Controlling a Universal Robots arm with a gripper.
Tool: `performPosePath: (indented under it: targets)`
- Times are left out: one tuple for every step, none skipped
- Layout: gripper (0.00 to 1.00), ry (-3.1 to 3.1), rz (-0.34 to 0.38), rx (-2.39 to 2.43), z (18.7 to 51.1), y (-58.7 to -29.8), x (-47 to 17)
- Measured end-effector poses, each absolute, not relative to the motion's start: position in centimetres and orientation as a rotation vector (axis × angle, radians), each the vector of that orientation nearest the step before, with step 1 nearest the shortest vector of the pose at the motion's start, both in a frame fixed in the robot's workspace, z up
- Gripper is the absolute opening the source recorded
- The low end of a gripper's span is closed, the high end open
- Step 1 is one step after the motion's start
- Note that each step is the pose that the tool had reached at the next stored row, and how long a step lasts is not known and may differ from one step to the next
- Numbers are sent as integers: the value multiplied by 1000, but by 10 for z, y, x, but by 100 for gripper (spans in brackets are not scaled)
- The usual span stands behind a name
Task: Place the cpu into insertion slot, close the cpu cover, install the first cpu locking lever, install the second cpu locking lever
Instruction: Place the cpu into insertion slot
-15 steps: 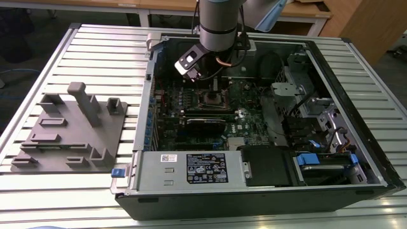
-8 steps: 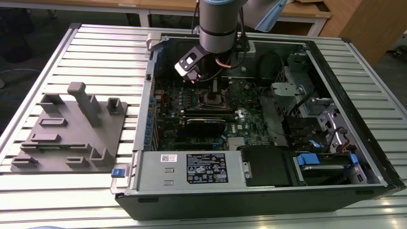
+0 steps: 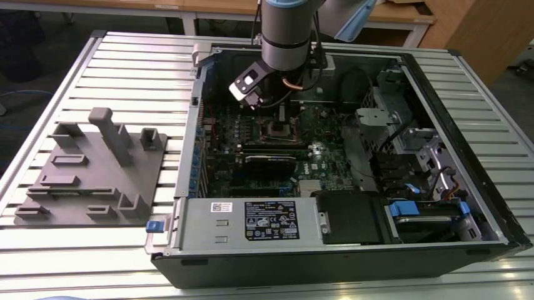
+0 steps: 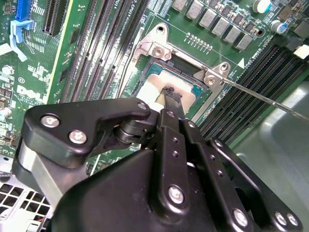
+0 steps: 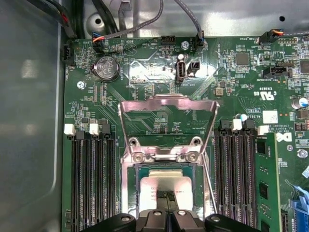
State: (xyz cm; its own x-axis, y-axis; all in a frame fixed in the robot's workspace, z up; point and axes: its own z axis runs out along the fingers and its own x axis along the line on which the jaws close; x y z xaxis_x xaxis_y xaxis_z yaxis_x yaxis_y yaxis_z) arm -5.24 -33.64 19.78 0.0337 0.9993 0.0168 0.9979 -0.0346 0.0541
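One step of four looks done: the cpu (image 5: 164, 186) lies in the insertion slot (image 5: 128, 191), mid-frame in the exterior view. The gripper (image 5: 167, 195) has its jaws pressed together, tips on the chip. The cpu cover (image 5: 166, 101) stands open, and a locking lever (image 4: 260, 94) looks unlatched.

In the first wrist view the tool (image 5: 166, 195) covers 1 edge of the cpu (image 5: 166, 180), and the picture's edge cuts through the insertion slot (image 5: 131, 193). In the second wrist view the tool's body hides much of that slot; whether its tips touch the cpu cannot be told. In the exterior view the slot's contents are too small to tell.
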Motion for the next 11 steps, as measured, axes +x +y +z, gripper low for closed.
performPosePath:
  targets:
    - [10, 2163, 77, 2239, 198, -336, -52]
    - [10, 2164, 77, 2239, 197, -336, -52]
    - [10, 2163, 76, 2239, 197, -337, -53]
    - [10, 2163, 76, 2239, 197, -337, -53]
    - [10, 2163, 76, 2239, 197, -337, -53]
    - [10, 2163, 77, 2239, 197, -337, -53]
    - [10, 2163, 77, 2239, 197, -337, -53]
    - [10, 2164, 78, 2239, 198, -336, -52]
    - [10, 2164, 82, 2239, 199, -336, -52]
    - [10, 2164, 82, 2239, 201, -336, -52]
    - [10, 2164, 79, 2239, 203, -336, -52]
